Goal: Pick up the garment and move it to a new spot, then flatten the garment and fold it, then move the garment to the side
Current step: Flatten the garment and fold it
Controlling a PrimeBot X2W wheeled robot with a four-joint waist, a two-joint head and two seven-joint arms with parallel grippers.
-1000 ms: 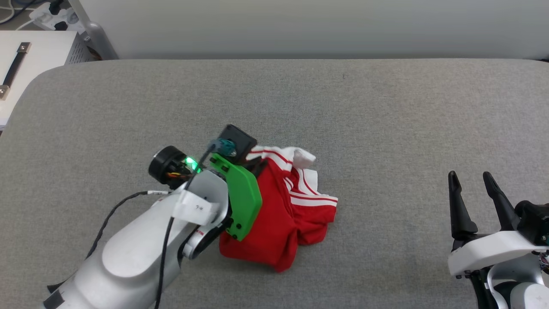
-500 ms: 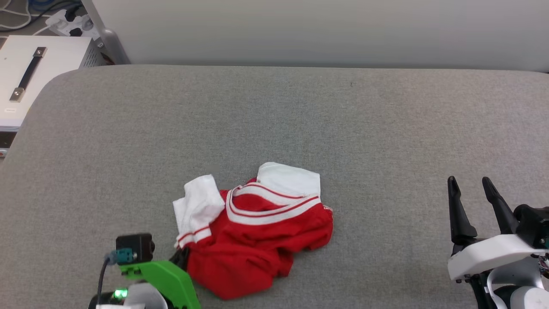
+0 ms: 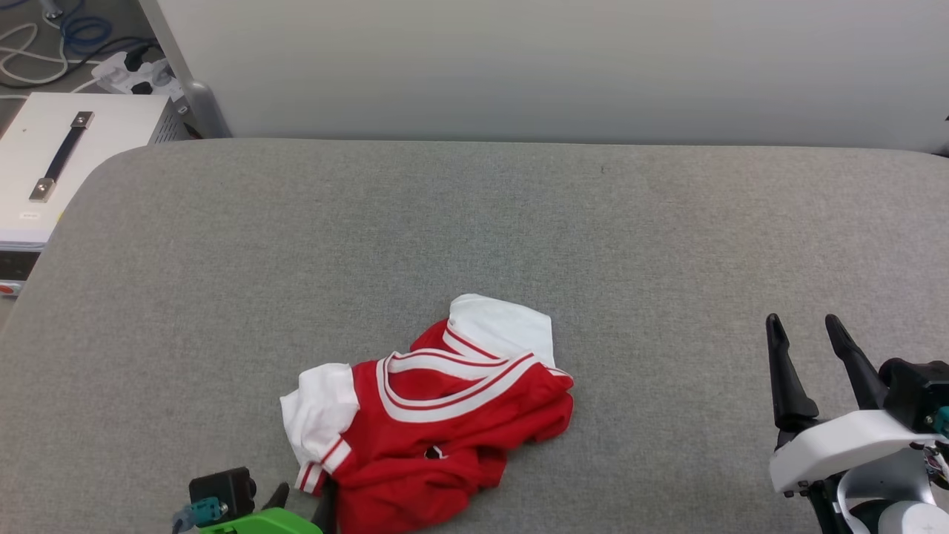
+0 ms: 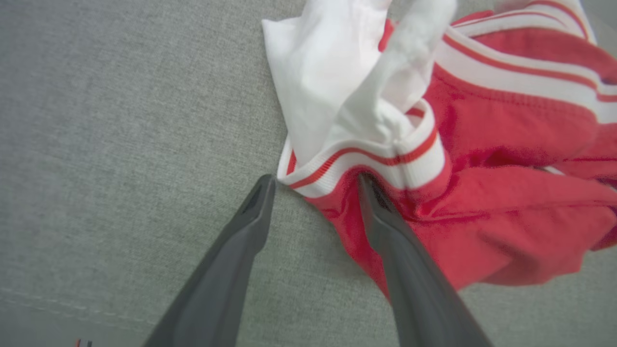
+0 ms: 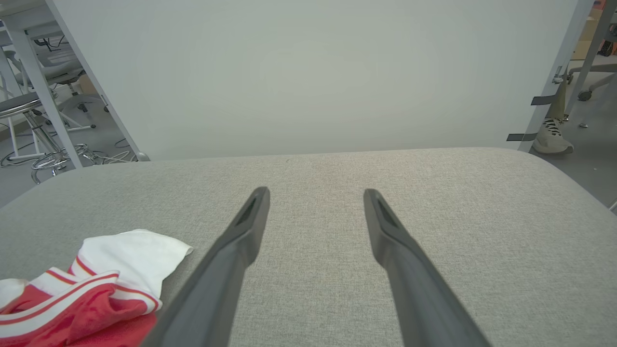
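Observation:
The garment [image 3: 437, 423] is a crumpled red shirt with white sleeves and a striped white collar, lying near the front middle of the grey padded surface [image 3: 474, 222]. My left gripper [image 3: 302, 500] sits at its lower left edge. In the left wrist view this gripper [image 4: 315, 180] stands open, its tips at the striped sleeve cuff, with one finger [image 4: 400, 241] resting over red cloth of the garment [image 4: 506, 144]. My right gripper [image 3: 812, 345] is open and empty far to the right. The right wrist view shows the same gripper [image 5: 315, 193] over bare surface, with the garment [image 5: 96, 284] at lower left.
A white metal box with a handle [image 3: 67, 163] stands off the left edge, with a power strip and cables [image 3: 137, 70] behind it. A pale wall [image 3: 519, 67] runs along the back. Stools [image 5: 29, 106] and a shoe [image 5: 552, 137] are on the floor beyond.
My left gripper pulled the garment toward the near edge, then opened and let it go. The shirt now lies more spread out, collar up. The head view has shifted; the right arm stayed put.

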